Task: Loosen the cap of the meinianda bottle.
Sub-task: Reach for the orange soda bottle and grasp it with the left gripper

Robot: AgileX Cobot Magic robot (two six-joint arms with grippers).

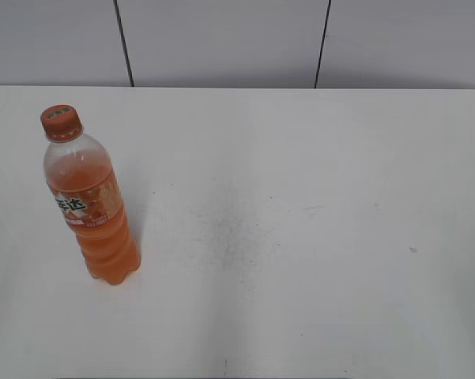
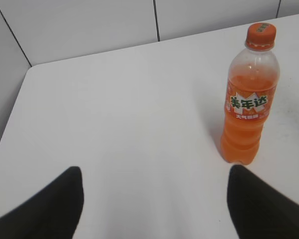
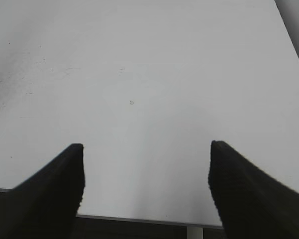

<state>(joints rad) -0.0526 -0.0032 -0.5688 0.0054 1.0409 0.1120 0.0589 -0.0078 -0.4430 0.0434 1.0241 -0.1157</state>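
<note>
Cap [image 1: 61, 121]: small, round, orange, with a dark mark on top; seated on the bottle's neck, nothing touching it.
Bottle [image 1: 91, 205]: the meinianda bottle stands upright on the table [image 1: 300, 237], at about 9 o'clock in the exterior view, near the left edge. Clear plastic, orange liquid up to the shoulder, orange label with white characters outlined in green, ribbed lower body.
Bottle from the left wrist: cap [image 2: 260, 35] and bottle [image 2: 248, 104] sit at about 2 o'clock, beyond the right-hand fingertip and apart from it.
Left gripper [image 2: 154, 179]: two dark fingers spread wide at the bottom of its view, nothing between them but bare tabletop [image 2: 114, 124].
Right gripper [image 3: 145, 159]: fingers likewise spread wide and holding nothing, hanging over the table's near edge; no bottle shows in this view.
Table: white, with a faint grey scuffed patch near the middle, at about 3 o'clock from the bottle.
Wall [image 1: 221, 39]: pale panels with dark vertical seams, at 12 o'clock behind the table.
</note>
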